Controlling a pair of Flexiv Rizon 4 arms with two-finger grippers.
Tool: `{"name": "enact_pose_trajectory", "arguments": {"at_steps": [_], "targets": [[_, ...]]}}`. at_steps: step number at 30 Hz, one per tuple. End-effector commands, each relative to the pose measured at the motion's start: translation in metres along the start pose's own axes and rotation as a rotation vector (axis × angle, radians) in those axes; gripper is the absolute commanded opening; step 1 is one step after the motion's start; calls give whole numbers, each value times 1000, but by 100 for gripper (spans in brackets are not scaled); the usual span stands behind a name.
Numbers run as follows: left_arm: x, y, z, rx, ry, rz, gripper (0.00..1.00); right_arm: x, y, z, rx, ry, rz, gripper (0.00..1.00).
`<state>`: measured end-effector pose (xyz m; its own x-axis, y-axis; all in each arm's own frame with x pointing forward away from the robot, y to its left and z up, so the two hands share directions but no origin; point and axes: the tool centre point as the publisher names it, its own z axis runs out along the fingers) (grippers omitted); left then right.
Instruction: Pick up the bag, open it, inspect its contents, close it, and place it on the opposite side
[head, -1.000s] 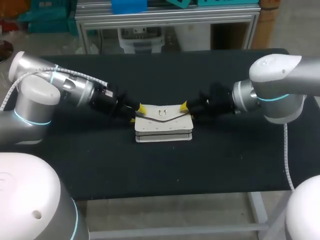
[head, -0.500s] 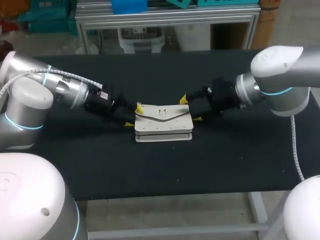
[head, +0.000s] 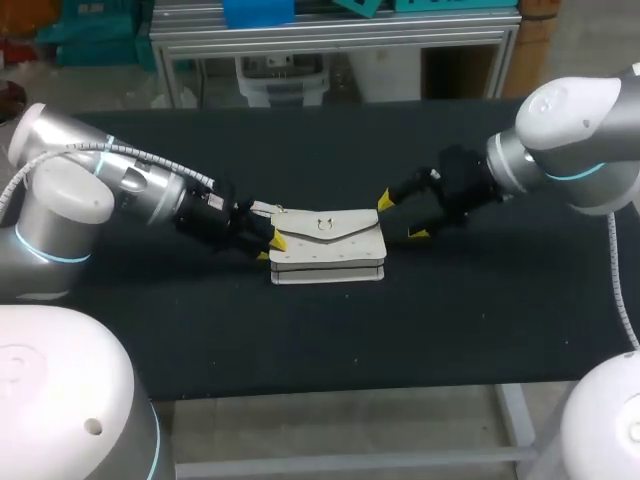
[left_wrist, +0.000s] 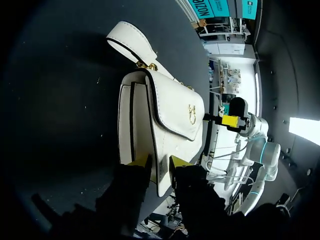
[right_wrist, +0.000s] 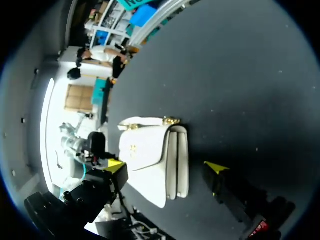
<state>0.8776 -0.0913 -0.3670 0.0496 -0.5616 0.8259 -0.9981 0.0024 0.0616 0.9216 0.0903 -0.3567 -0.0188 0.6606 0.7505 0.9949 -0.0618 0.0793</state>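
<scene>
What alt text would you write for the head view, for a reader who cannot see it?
A white bag lies on a black table, with a robot arm reaching in from each side. The left hand grips the bag's left end; the right hand is open, just off its right end.

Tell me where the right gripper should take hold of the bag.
Probably its right end, approached low from the right. The bag lies flat, flap up; that end is free and faces the open right gripper, while the left gripper clamps the opposite end.
</scene>
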Motion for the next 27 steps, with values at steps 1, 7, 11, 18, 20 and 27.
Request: {"name": "enact_pose_trajectory", "arguments": {"at_steps": [1, 7, 11, 18, 20, 27], "targets": [[-4, -10, 4, -19, -1, -8, 0, 0, 4, -15, 30, -49, -12, 100], [-7, -19, -8, -13, -31, -14, 0, -13, 7, -37, 87, -154, -50, 100], [-8, -25, -17, -5, -57, -17, 0, -20, 9, -51, 99, -176, -57, 100], [-12, -36, -37, -38, -95, 5, 0, -34, 10, -73, 92, -233, -45, 100], [-13, -40, -43, -46, -119, 11, 0, -37, 9, -78, 108, -247, -68, 100], [-14, -43, -47, -77, -156, 38, 0, -39, 8, -82, 127, -259, -87, 100]]}}
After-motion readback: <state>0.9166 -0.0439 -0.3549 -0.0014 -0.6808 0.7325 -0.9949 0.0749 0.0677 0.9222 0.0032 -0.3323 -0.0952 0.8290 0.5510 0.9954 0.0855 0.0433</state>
